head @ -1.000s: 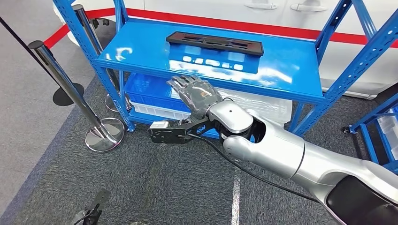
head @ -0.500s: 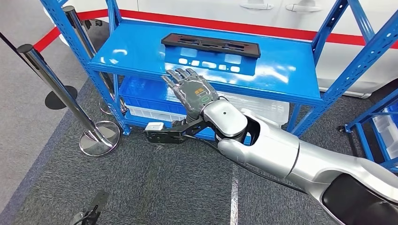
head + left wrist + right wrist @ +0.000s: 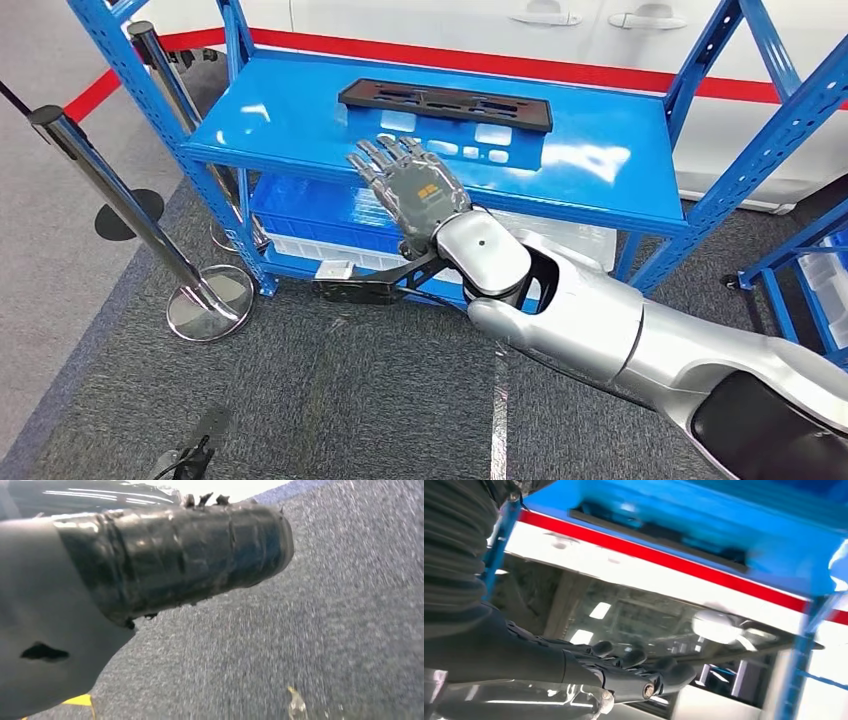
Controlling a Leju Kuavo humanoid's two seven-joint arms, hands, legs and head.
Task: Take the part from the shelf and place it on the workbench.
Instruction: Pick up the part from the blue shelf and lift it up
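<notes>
A long flat black part [image 3: 445, 105] with cut-outs lies across the back of the blue shelf's top board [image 3: 300, 120]. My right hand [image 3: 408, 183] hovers at the board's front edge, just short of the part, fingers spread and straight, holding nothing. In the right wrist view those dark fingers [image 3: 624, 672] stretch out empty, and the black part [image 3: 659, 532] shows blurred on the blue board. The left wrist view shows a dark ribbed cover [image 3: 175, 555] of my left hand over grey carpet; its fingers are hidden.
The blue metal shelf has uprights at its corners [image 3: 150, 110] and a lower level holding a blue crate [image 3: 310, 200] and a clear bin [image 3: 580, 235]. Chrome stanchion posts [image 3: 120, 200] stand at the left. A white car body with a red stripe [image 3: 500, 60] is behind.
My right hand has risen from below the shelf's front edge up to the level of the top board and moved toward the black part. The head view has shifted slightly.
</notes>
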